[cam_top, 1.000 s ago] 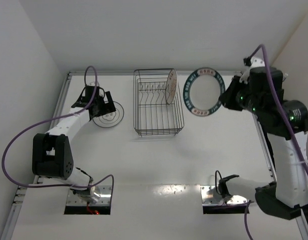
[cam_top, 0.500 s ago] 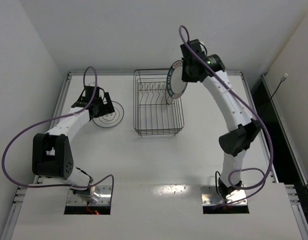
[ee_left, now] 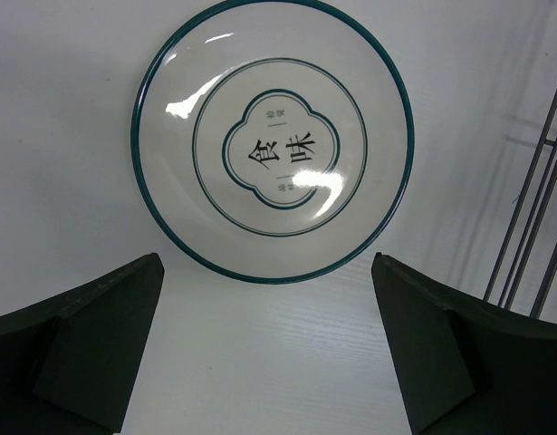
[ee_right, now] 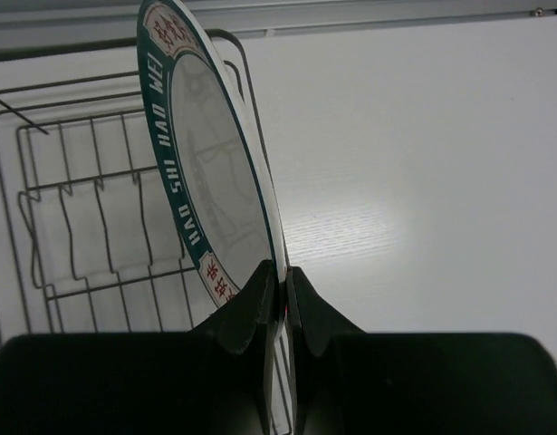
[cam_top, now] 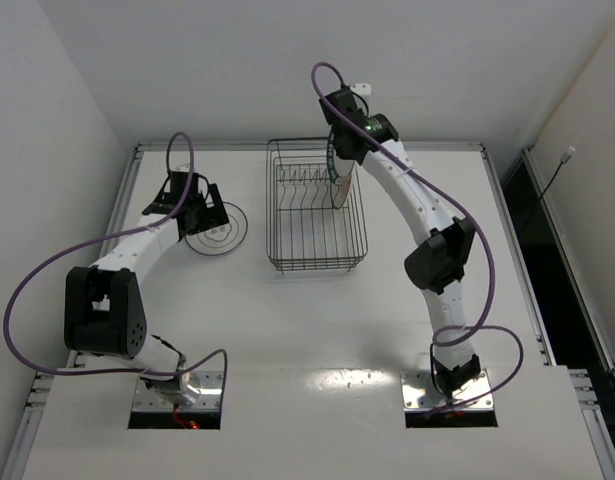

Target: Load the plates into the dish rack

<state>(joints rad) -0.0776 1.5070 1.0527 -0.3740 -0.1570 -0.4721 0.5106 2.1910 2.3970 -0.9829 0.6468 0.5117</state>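
A white plate with thin dark rings (ee_left: 273, 136) lies flat on the table left of the dish rack (cam_top: 315, 205). My left gripper (ee_left: 267, 272) hovers at its near edge, open, one finger on each side and nothing between them; from above the left gripper (cam_top: 194, 205) sits beside that plate (cam_top: 217, 232). My right gripper (ee_right: 280, 281) is shut on the rim of the dark-rimmed plate (ee_right: 215, 181), held on edge above the rack's back right corner (cam_top: 333, 152). Under it a sliver of another plate (cam_top: 340, 190) stands in the rack.
The rack's upright prongs (ee_right: 79, 204) show left of the held plate. Rack wires (ee_left: 532, 227) stand at the right edge of the left wrist view. The table's back rail (cam_top: 437, 146) and side walls are close.
The right arm has swung from the far right to the rack's back right corner, carrying the dark-rimmed plate and turning it on edge. The left arm has not moved.
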